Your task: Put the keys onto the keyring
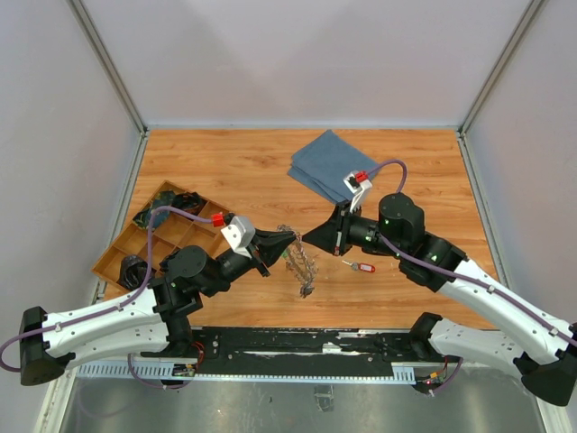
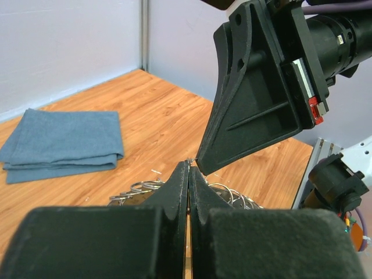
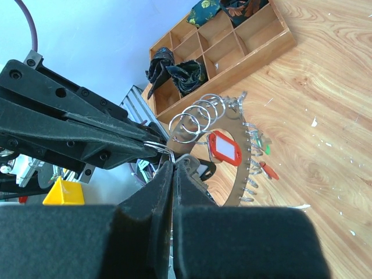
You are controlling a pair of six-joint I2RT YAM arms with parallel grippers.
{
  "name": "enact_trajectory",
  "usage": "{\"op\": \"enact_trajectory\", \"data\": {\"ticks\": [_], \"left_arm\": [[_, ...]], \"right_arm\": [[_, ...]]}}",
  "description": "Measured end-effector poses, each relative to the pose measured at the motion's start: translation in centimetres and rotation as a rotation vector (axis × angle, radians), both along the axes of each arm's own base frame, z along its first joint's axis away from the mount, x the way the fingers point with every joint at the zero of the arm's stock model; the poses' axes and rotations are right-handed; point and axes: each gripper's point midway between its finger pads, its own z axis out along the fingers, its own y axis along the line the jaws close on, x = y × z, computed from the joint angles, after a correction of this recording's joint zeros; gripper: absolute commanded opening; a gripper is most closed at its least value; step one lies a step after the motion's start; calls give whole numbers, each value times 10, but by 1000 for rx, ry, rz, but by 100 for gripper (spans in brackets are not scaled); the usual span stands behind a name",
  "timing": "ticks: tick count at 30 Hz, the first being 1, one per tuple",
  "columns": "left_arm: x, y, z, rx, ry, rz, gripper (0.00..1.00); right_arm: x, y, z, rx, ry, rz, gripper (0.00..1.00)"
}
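Where the two hands meet: above the middle of the bench [image 1: 225, 171], tip against tip, the left hand [image 1: 291, 238] reaching in from the left side and the right hand [image 1: 307, 236] from the right side.
Left hand: the fingers are pressed flat together with no gap. In the right wrist view a thin wire loop [image 3: 158, 146] comes out of its tips, so it seems to pinch that loop.
Right hand: the fingers are also fully closed, and their tips touch the same wire loop. Whether the loop is nipped between them cannot be told.
Keyring [image 1: 302, 263]: directly under the two tips and a little toward the near edge. It is silvery, with many small wire loops along its rim. The upper part leans up toward the tips and the lower part hangs in the air, well above the bench.
On the keyring: a red tag [image 3: 224, 148] with a white window shows within the outline of the ring. A small red piece [image 3: 268, 170] sits at its rim, too small to tell more.
Loose key [image 1: 361, 267]: it has a red head and lies flat on the bench just right of the keyring, apart from it, below the right arm.
Blue cloth [image 1: 326, 162]: folded, on the far side of the bench behind the right hand.
Wooden tray [image 1: 122, 262]: at the left edge, divided in compartments, with dark things in some of them.
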Motion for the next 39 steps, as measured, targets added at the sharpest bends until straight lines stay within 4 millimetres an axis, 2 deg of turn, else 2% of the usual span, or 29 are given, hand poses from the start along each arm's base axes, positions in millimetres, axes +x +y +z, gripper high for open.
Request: {"op": "enact_trajectory", "data": {"ticks": [7,13,16,20,25,27,33,39], "left_arm": [[-1,-1,0,1,-2,-7,1],[-4,-2,2,-4,-8,-24,0],[-6,-3,5,-12,-14,-39,0],[-11,-2,11,-30,-25,-63,1],[-21,-3,20,-58,-47,-115,0],[-28,-5,25,-71,-58,-150,0],[-39,-8,30,-85,-73,-213,0],[-47,-12,28,-77,-80,-264,0]], "right_arm": [[1,2,-5,-12,15,0,2],[1,1,-5,-16,1,4,22],[1,-1,0,-19,-50,15,28],[-2,-9,19,-12,-209,39,34],[-9,-22,56,16,-517,77,38],[-13,-26,65,25,-635,96,39],[-30,-30,74,28,-853,186,41],[-45,-24,70,37,-905,299,41]]}}
